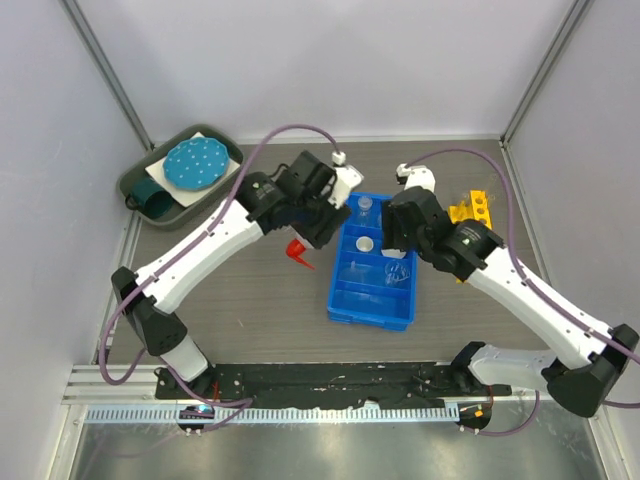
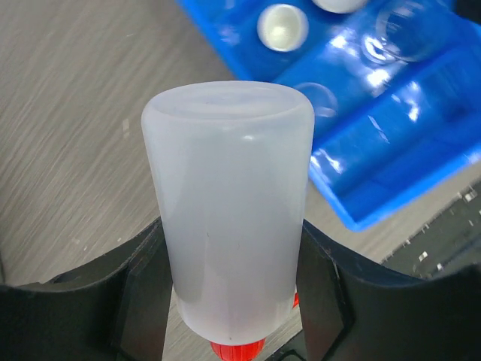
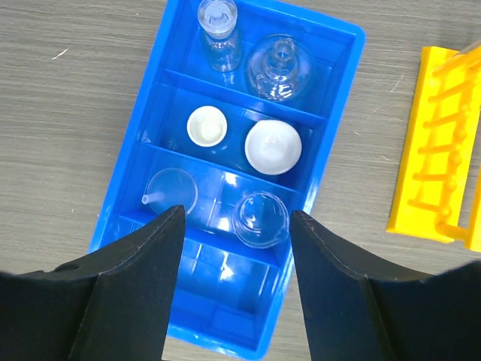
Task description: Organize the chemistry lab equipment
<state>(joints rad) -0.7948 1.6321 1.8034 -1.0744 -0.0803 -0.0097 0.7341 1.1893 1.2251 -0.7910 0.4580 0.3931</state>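
Observation:
My left gripper (image 2: 229, 301) is shut on the translucent red-capped bottle (image 2: 229, 188), held cap-down just left of the blue divided bin (image 2: 391, 150). In the top view the red cap (image 1: 297, 250) points at the table beside the bin (image 1: 336, 290). My right gripper (image 3: 235, 226) is open and empty above the bin. The bin holds a glass beaker (image 3: 220, 34), a glass bottle (image 3: 279, 68), two white dishes (image 3: 207, 125) (image 3: 273, 146), a clear funnel (image 3: 171, 192) and a round glass flask (image 3: 260, 219). The yellow holed rack (image 3: 443, 150) lies right of the bin.
A dark green tray (image 1: 150, 195) with a teal white-dotted disc (image 1: 195, 164) stands at the back left. Enclosure walls close in the back and both sides. A black rail (image 1: 330, 380) runs along the near edge.

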